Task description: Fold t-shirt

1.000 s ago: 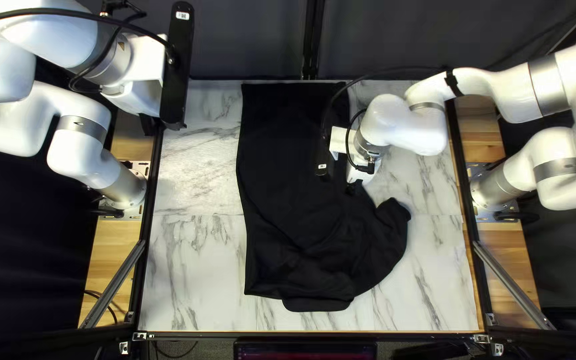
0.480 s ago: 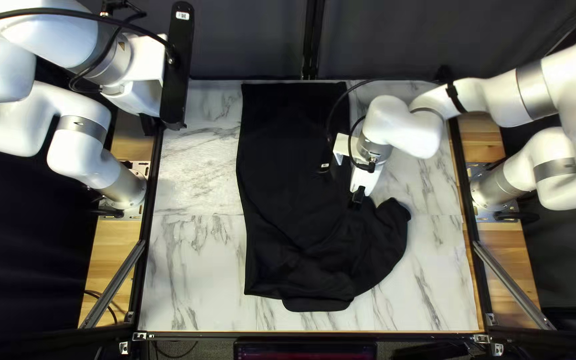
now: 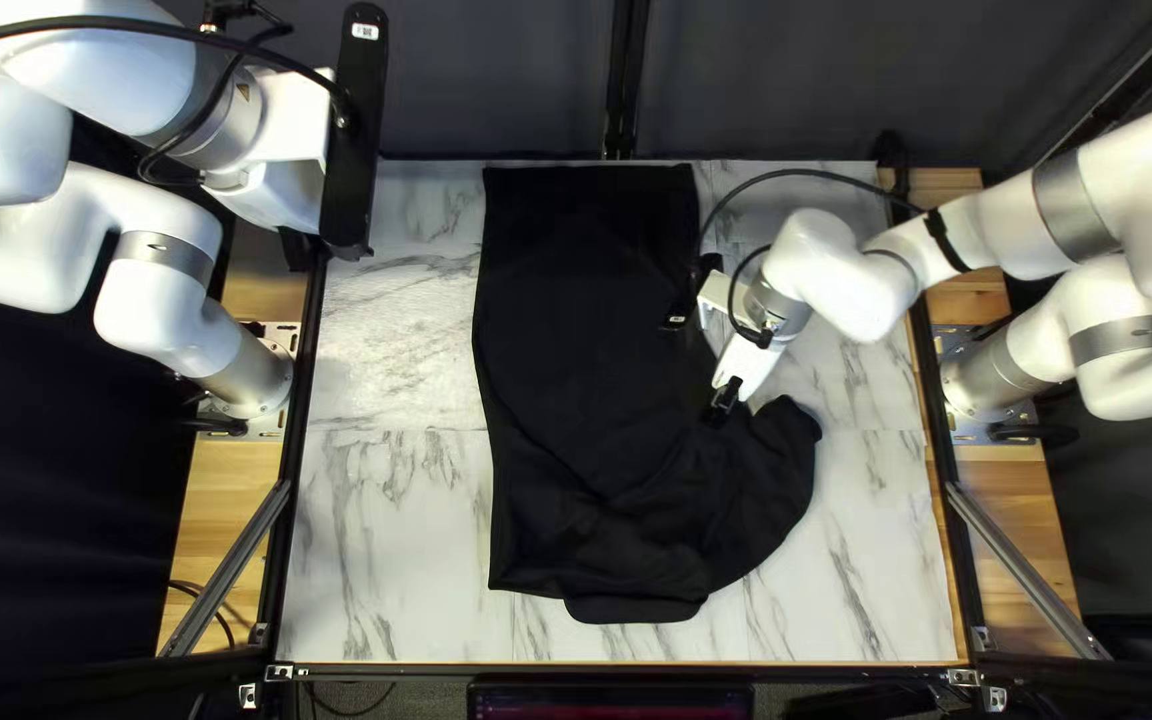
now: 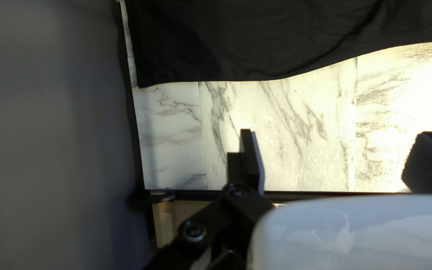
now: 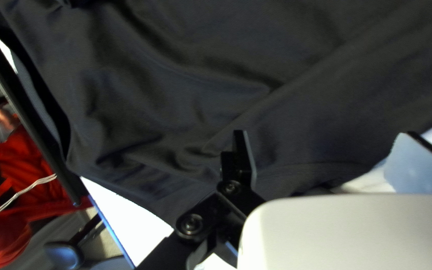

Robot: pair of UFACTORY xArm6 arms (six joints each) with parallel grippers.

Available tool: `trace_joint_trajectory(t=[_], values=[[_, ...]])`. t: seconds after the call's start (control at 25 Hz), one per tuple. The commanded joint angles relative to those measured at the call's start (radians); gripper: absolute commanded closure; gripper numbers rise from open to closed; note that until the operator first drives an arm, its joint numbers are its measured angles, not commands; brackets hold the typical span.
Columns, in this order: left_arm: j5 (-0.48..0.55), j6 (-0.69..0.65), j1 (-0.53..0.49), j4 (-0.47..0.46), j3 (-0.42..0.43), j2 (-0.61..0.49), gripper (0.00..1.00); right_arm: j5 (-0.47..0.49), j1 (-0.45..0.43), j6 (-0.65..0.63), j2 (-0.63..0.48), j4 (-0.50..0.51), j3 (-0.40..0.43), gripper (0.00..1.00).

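1. Left gripper (image 3: 296, 250): wide, nothing between fingers; raised near table's (image 3: 390, 534) left edge, well apart from shirt.
2. T-shirt (image 3: 590, 334): black, mid-table, smooth toward far edge, rumpled nearer, bulging right.
3. Right gripper (image 3: 722, 407): fingers spread wide, at shirt's right side; contact can't be told.

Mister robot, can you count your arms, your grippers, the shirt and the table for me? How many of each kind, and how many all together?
Arms, left arm and right arm: 2
Grippers, left gripper and right gripper: 2
Black shirt: 1
Table: 1
Total: 6
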Motion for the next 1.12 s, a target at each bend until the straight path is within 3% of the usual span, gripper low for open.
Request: trace_joint_trajectory(t=[0.04, 0.36, 0.72, 0.84, 1.04, 1.08, 1.12], values=[[0.0, 0.0, 0.0, 0.0, 0.0, 0.0, 0.0, -0.034, 0.026, 0.003, 0.026, 0.013, -0.003, 0.0], [0.0, 0.0, 0.0, 0.0, 0.0, 0.0, 0.0, -0.036, 0.026, 0.116, 0.013, -0.101, 0.025, 0.0], [0.0, 0.0, 0.0, 0.0, 0.0, 0.0, 0.0, -0.025, 0.008, 0.05, 0.064, -0.044, -0.002, 0.03], [0.0, 0.0, 0.0, 0.0, 0.0, 0.0, 0.0, -0.02, 0.005, 0.046, 0.068, -0.041, -0.003, 0.2], [0.0, 0.0, 0.0, 0.0, 0.0, 0.0, 0.0, -0.011, 0.004, 0.068, 0.077, -0.062, -0.012, 0.41], [0.0, 0.0, 0.0, 0.0, 0.0, 0.0, 0.0, -0.011, 0.004, 0.069, 0.077, -0.063, -0.011, 0.47], [0.0, 0.0, 0.0, 0.0, 0.0, 0.0, 0.0, -0.011, 0.003, 0.069, 0.077, -0.064, -0.01, 0.6]])
